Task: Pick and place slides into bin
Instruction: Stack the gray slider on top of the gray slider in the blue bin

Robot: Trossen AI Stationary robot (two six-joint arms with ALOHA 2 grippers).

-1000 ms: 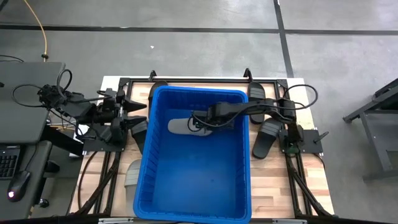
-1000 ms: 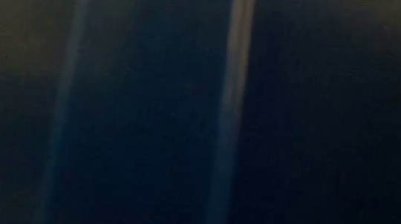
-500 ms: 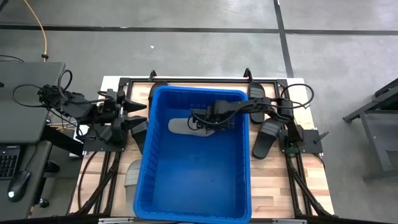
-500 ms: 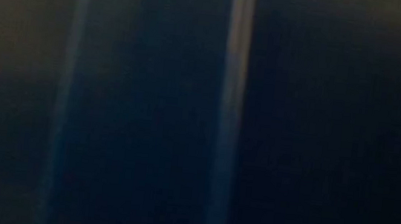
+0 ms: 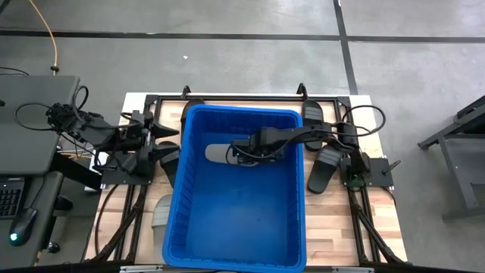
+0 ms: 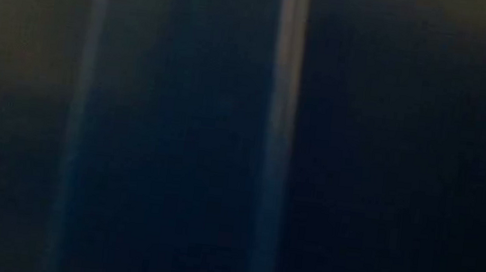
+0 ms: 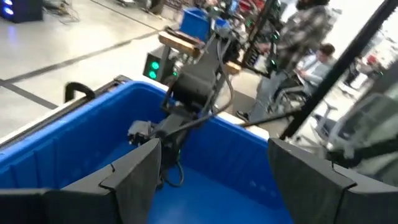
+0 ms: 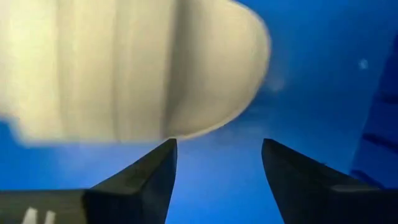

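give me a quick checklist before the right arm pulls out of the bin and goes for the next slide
1. Light slide down on the bin floor: ok, it lies near the far wall.
2. Right gripper let go: ok, fingers open, slide just beyond the tips, nothing between them.
3. Right gripper clear of the bin walls: ok, though it is inside the bin.
4. Left gripper out of the way: ok, open, outside the bin's left wall.
5. Next slide available: ok, black slides lie on the table right of the bin.
6. Low view usable: not ok, shows nothing readable.
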